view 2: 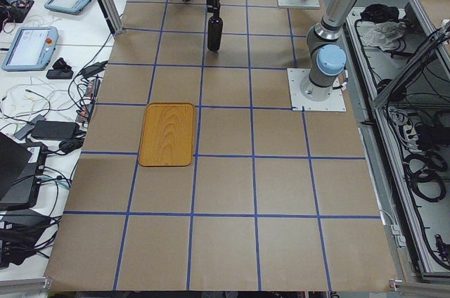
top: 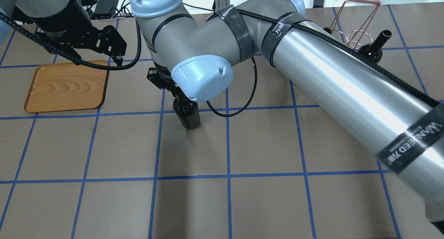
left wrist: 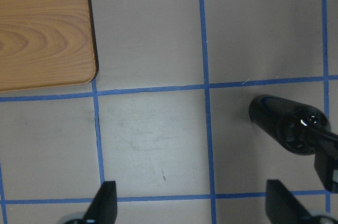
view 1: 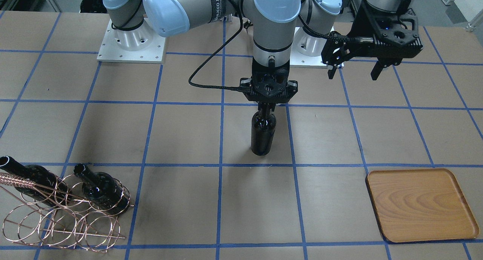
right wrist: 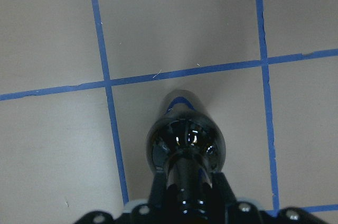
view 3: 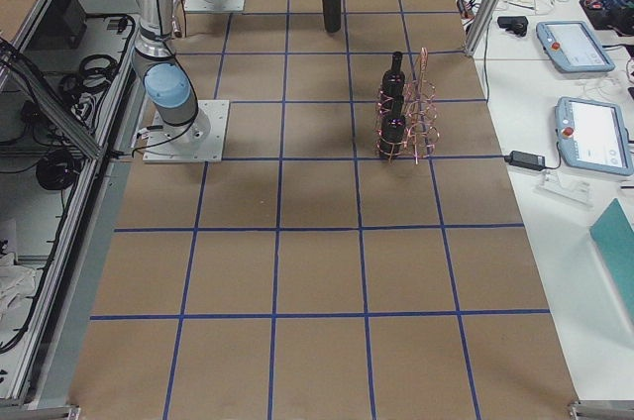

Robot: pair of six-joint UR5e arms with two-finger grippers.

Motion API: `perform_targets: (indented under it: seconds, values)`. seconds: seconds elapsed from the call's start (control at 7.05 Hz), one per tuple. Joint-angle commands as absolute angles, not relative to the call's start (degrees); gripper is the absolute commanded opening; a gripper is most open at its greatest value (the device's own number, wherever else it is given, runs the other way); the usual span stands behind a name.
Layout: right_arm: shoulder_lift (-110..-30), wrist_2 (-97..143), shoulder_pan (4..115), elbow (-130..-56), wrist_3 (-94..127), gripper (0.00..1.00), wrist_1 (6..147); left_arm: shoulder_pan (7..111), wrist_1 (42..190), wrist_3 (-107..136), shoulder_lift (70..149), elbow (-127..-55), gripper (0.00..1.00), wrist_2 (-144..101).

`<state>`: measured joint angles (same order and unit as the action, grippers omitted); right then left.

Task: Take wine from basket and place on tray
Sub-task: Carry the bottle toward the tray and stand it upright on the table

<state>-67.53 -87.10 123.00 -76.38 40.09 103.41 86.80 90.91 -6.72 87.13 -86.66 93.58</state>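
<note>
My right gripper (view 1: 266, 111) is shut on the neck of a near-black wine bottle (view 1: 263, 133). The bottle hangs upright at the middle of the table, its base at or just above the surface; I cannot tell which. It also shows in the right wrist view (right wrist: 185, 139) and the left wrist view (left wrist: 288, 123). The copper wire basket (view 1: 60, 218) stands far off on the right arm's side and holds two more bottles (view 1: 100, 188). The wooden tray (view 1: 420, 203) lies empty on the left arm's side. My left gripper (view 1: 353, 76) is open and empty, raised above the table near the tray (left wrist: 42, 34).
The table is brown paper with a blue tape grid (view 1: 220, 165). The two arm bases (view 1: 132, 45) sit at the robot's edge. The right arm's long forearm (top: 347, 83) stretches across the table toward the middle.
</note>
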Motion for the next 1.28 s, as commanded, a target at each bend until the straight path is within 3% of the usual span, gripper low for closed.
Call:
perform_targets:
  seconds: [0.0, 0.14, 0.43, 0.57, 1.13]
  values:
    - [-67.1, -87.0, 123.3, -76.4, 40.2, 0.49, 103.4, 84.1, 90.8, -9.5, 86.5, -86.7, 1.0, 93.3]
    - [-67.3, -86.8, 123.3, -76.4, 40.3, 0.54, 104.0, 83.9, 91.1, -9.4, 85.9, -86.7, 1.0, 93.5]
    - [-67.6, -86.6, 123.2, -76.3, 40.4, 0.92, 104.0, 83.5, 90.6, -8.6, 85.4, -87.4, 1.0, 93.4]
    - [-68.6, -86.2, 123.2, -75.9, 41.5, 1.0, 103.9, 83.5, 90.6, -8.4, 85.3, -88.0, 1.0, 93.3]
    - [-76.0, -84.5, 112.6, -76.4, 28.8, 1.0, 101.7, 85.7, 90.5, 5.5, 86.9, -88.4, 1.0, 92.6]
